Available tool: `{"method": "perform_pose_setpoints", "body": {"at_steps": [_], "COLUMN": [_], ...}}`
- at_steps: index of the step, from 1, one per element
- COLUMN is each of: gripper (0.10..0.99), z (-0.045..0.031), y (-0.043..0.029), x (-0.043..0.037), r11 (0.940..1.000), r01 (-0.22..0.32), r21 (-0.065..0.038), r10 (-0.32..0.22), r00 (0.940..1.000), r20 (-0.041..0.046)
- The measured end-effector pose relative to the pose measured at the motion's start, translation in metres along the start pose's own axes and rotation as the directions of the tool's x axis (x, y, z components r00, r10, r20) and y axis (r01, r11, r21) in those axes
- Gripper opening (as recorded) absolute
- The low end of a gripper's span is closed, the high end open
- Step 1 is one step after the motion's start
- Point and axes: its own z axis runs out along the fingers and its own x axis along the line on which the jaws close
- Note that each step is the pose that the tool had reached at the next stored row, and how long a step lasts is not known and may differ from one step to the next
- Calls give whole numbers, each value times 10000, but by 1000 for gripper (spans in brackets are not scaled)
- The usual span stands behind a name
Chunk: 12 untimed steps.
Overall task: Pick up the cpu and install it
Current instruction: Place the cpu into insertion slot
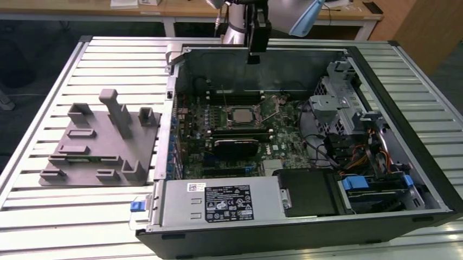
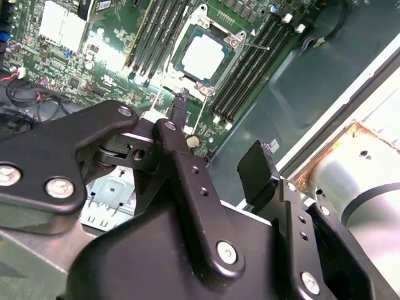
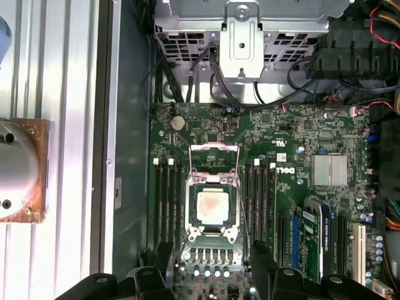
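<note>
Here we are with the claw point(image 1: 253, 54) hanging high over the far wall of the open computer case point(image 1: 289, 65), and its fingers point(image 2: 256, 164) are spread apart with nothing between them: an empty claw. So where is the cpu point(image 1: 238, 115)? Down in the motherboard socket point(image 3: 213, 232), silver top up, lying flat and square between the banks of memory slots point(image 3: 164, 200), well apart from the claw. By my reading the placing step is done and this is the stand-off above the work. The metal retention frame point(image 3: 214, 156) beside the socket looks swung open, so if anything is left, I'd judge it calls for a straight descent and a light touch around that socket, with no dragging across the chip. The exterior view gives the wider setting: the grey fixture point(image 1: 97, 143) out on the slatted desk point(image 1: 108, 54) at the exterior view's left, and how far the claw sits above the board. The first wrist view looks straight down and shows the cpu point(image 3: 213, 207) sitting evenly in its frame, fingertips point(image 3: 164, 253) flanking the edge of the board. The second wrist view catches the claw point(image 2: 217, 134) from behind, confirming that open gap, with the cpu point(image 2: 203, 55) bright beyond it.
</note>
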Motion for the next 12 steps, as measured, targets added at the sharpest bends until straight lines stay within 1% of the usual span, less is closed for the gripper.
{"method": "perform_pose_setpoints", "body": {"at_steps": [4,5,7,9,12], "gripper": [608,608,608,608,608], "z": [-61,-92,-118,-103,-56], "y": [2,3,4,4,2], "x": [3,5,6,5,3], "r11": [10000,10000,10000,10000,10000], "r01": [0,0,0,0,1], "r21": [0,0,-1,-1,1], "r10": [0,0,0,0,-1], "r00": [10000,10000,10000,10000,10000], "r20": [0,0,-2,-2,0]}}
